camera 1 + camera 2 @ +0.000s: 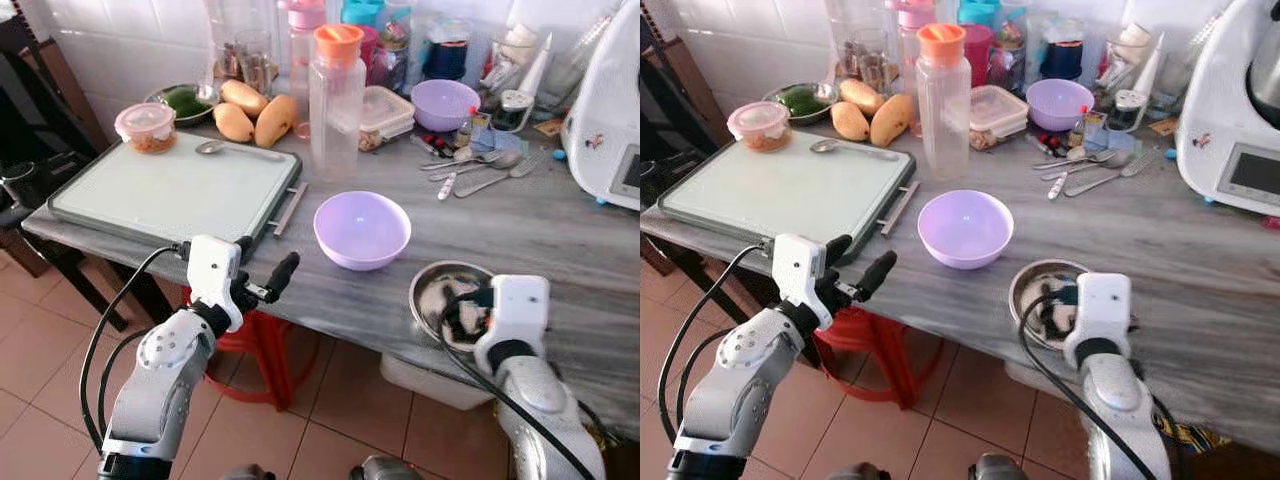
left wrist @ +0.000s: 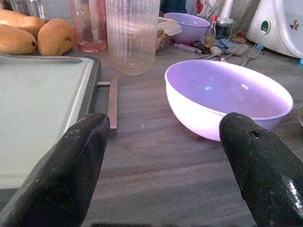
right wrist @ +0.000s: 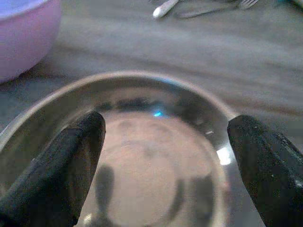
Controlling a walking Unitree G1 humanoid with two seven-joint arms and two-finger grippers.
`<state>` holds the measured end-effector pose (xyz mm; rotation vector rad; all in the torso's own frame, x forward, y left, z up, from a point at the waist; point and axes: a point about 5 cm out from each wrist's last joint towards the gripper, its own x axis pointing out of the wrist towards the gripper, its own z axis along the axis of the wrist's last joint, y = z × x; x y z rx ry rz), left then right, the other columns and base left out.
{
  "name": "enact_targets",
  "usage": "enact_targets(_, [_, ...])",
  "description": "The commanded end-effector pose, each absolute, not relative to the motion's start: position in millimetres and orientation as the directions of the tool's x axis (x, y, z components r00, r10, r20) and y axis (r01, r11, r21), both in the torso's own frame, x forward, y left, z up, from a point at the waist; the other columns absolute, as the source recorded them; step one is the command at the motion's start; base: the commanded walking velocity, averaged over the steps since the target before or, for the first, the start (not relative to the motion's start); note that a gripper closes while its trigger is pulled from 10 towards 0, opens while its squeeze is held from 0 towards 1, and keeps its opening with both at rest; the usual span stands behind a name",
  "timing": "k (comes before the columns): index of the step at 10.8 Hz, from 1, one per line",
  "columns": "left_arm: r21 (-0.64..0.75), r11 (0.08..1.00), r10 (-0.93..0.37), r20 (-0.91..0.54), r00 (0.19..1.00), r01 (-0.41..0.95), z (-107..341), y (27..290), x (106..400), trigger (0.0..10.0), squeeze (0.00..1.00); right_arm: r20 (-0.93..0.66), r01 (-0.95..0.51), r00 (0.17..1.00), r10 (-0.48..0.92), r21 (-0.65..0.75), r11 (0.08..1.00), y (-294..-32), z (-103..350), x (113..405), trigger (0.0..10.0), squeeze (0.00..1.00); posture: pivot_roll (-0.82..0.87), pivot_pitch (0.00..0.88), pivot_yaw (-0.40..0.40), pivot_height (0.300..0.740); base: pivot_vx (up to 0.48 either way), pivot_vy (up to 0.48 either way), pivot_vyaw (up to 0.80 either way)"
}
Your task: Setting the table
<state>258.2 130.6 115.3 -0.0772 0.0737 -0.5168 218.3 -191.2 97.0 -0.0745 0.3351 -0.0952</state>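
Right wrist view: right gripper (image 3: 165, 156) spread wide over steel bowl (image 3: 142, 156), nothing held yet.
Bowl sits at table's (image 1: 560, 230) near edge, 5 o'clock; lilac bowl (image 1: 362, 229) just beyond, 11 o'clock of it. Left gripper (image 1: 268, 272) spread, empty, near edge by tray (image 1: 150, 190). Risk: fingers slip on slick rim, nudging bowl off edge.

The left gripper (image 1: 264, 268) stands at the table (image 1: 560, 240) edge, fingers apart. The near bowl (image 1: 362, 229) is ahead and to its right, the tray (image 1: 170, 190) to its left. Behind the bowl stands a bottle (image 1: 336, 100). The right gripper (image 3: 165, 156) hangs over the metal bowl (image 1: 438, 290), fingers spread wide; spoons (image 1: 480, 168) lie far beyond it.
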Motion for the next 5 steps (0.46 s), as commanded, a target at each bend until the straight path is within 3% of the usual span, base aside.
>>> enact_targets(1, [-0.082, 0.865, -0.499, -0.060, 0.864, 0.494, 115.4, 130.9, 256.6, 10.0, 0.00, -0.352, 0.064, 0.932, -0.085, -0.071, 0.995, -188.0, 94.3, 219.0, 10.0, 0.00, -0.07, 0.000, 0.030, 0.740, 0.000, 0.000, 0.00])
enact_targets(5, [-0.079, 0.865, -0.501, -0.069, 0.863, 0.495, 115.1, 131.7, 253.9, 10.0, 0.00, -0.406, 0.034, 0.913, -0.042, -0.028, 0.999, -185.9, 88.6, 226.0, 10.0, 0.00, -0.06, 0.000, 0.031, 0.740, 0.000, 0.000, 0.00])
